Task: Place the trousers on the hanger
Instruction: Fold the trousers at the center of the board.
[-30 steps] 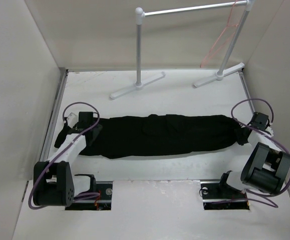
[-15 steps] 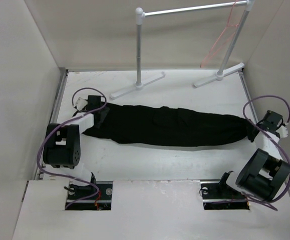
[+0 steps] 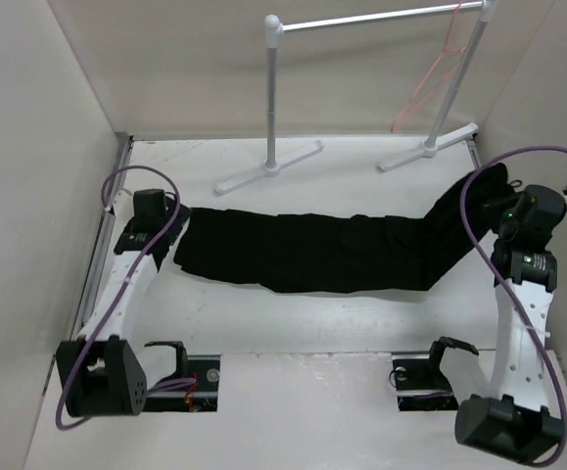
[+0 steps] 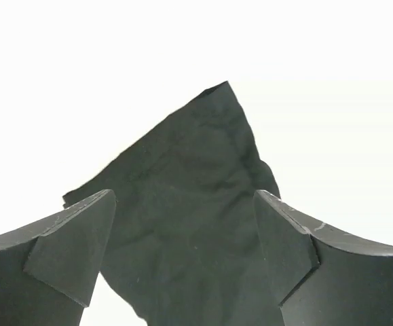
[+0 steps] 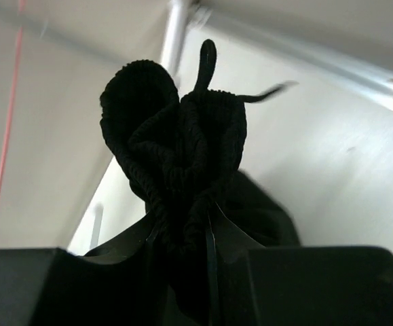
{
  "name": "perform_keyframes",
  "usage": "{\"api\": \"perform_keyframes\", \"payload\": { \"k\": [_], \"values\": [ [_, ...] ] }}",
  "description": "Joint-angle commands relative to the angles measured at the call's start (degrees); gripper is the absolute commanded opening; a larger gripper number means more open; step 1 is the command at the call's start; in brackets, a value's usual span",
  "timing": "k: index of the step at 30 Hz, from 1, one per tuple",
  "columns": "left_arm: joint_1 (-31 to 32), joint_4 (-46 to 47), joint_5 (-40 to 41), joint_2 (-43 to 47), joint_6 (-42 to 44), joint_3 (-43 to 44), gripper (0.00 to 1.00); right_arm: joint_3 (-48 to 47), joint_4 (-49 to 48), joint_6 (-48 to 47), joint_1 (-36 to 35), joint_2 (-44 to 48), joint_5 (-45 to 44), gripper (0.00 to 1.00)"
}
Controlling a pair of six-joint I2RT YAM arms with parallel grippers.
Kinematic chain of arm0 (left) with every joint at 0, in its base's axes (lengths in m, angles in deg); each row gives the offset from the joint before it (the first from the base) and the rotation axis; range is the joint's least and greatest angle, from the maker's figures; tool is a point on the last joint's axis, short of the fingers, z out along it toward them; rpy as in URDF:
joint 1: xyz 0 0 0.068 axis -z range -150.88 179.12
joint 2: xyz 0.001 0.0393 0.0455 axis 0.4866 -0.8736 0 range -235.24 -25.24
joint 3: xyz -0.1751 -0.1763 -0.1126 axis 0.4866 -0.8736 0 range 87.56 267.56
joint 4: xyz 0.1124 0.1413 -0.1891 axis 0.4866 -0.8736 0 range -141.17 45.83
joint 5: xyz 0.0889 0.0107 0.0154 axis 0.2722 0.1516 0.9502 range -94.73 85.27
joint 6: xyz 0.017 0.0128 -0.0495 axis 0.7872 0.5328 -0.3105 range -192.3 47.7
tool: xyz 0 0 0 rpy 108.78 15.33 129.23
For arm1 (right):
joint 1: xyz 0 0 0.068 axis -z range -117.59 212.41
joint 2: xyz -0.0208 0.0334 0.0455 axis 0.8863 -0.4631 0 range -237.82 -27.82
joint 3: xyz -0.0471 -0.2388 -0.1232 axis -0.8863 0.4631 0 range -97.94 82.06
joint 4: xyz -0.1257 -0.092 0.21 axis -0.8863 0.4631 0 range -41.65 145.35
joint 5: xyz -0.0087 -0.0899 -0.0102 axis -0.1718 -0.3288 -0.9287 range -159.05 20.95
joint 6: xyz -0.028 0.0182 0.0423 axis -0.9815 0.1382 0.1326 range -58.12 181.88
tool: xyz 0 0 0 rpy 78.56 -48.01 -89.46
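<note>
our right gripper (image 3: 505, 194) is clamped on the bunched waistband of the trousers (image 3: 312, 253) and holds that end raised off the table (image 3: 293, 323) at the right. the rest lies stretched across the table toward the left. our left gripper (image 4: 182, 258) stands wide, with the leg end lying between and beyond its fingers, nothing pinched. the hanger (image 3: 430, 78) hangs at the right end of the rack (image 3: 361, 20), above the cloth and well apart from it. we judge the step in hand to be folding the raised right end over toward the left. to do it well, the left should stay open and clear of the cloth. then the right arm should move evenly so the soft cloth folds over without dragging out of the right grip.
</note>
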Motion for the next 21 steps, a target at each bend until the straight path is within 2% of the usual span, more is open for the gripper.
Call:
{"api": "perform_keyframes", "payload": {
  "k": [1,5,9,12,14,21],
  "values": [
    [-0.43,-7.14,0.03,5.70,5.24,3.59,0.82,-2.29,4.47,-3.13,-8.04,2.68,-2.69,0.12],
    [-0.60,-9.43,-1.11,10.72,6.39,4.56,0.82,-4.48,7.64,-1.74,-22.26,4.53,-7.26,0.12],
    [-1.39,-9.87,-1.37,12.22,6.92,5.52,0.82,-9.04,8.09,3.36,-39.75,-0.81,-14.37,0.12],
    [-2.88,-9.43,-1.99,12.40,7.00,7.10,0.82,-16.06,6.95,6.09,-52.41,-9.32,-19.47,0.12],
    [-3.94,-9.35,-1.99,12.57,7.09,7.99,0.82,-21.85,6.07,6.53,-58.40,-15.38,-21.67,0.12],
    [-8.86,-9.69,-2.17,12.05,5.95,11.06,0.82,-50.14,5.18,7.06,-73.17,-41.74,-22.21,0.13]
  ]
}}
